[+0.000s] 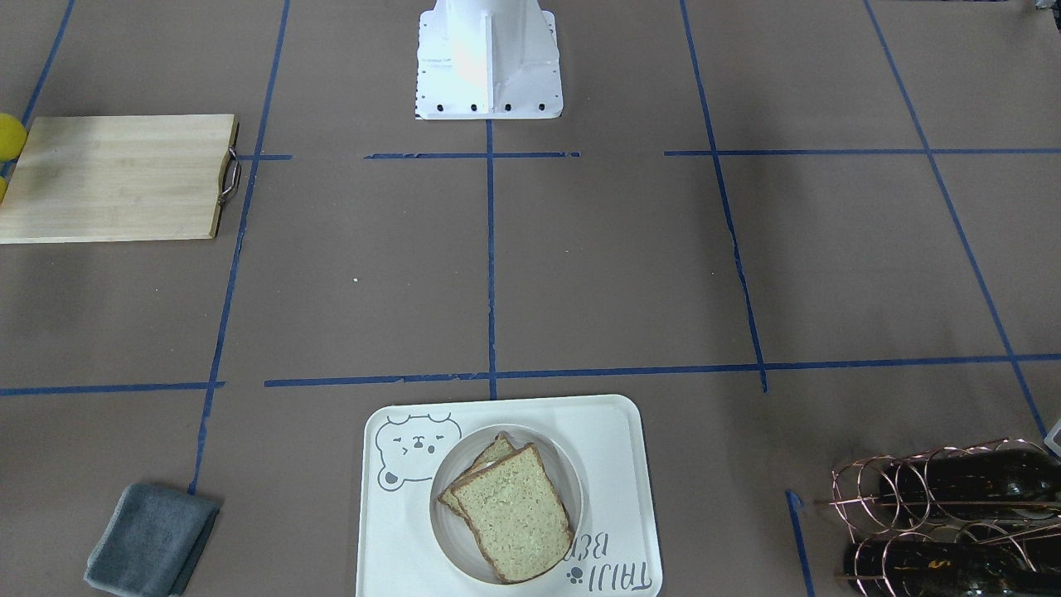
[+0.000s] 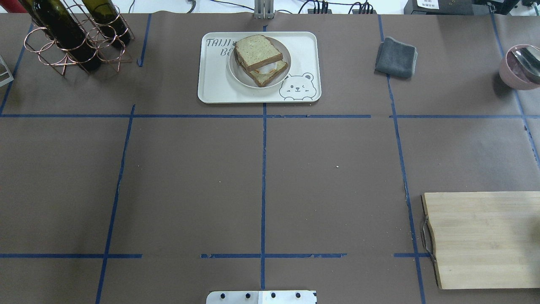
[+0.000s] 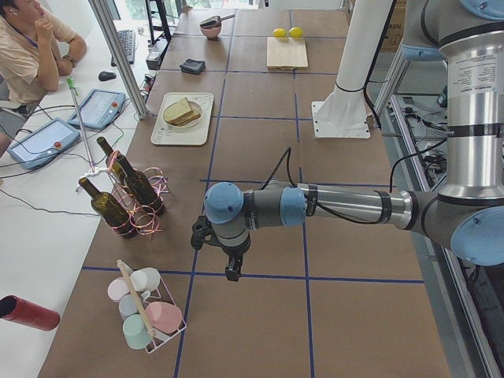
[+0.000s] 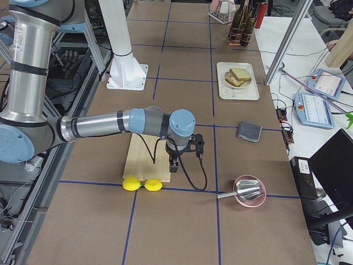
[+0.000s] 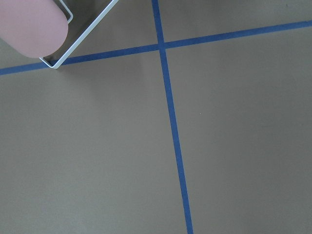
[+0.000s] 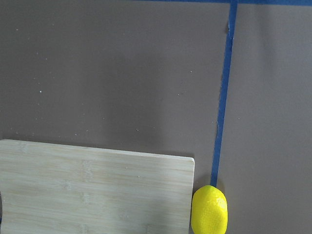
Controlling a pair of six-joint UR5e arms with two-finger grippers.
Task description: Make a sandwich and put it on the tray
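**Sandwich made and on the tray, both arms well away**

The sandwich looks finished. Two brown-crusted, speckled slices are stacked a little askew, with a glossy white fried egg peeping out between them. It sits on a small round white plate, and the plate rests inside the smooth cream tray with rounded corners and the bear-face print.

Seen from over the robot's shoulders, the tray lies at 12 o'clock on the brown paper-covered worktop, by its far edge. To my eye the job is done, and I see no step left.

A soft folded grey cloth lies at 1 o'clock. Dark glass wine bottles sit in a copper wire rack at 11 o'clock. A pale bamboo cutting board with a metal handle lies at 4 o'clock.

The left claw hangs high over the worktop, well apart from the tray. The right claw hangs over the board's edge, near two dimpled lemons. Only the side views show them, so I cannot tell how far either is open, but neither grips anything.
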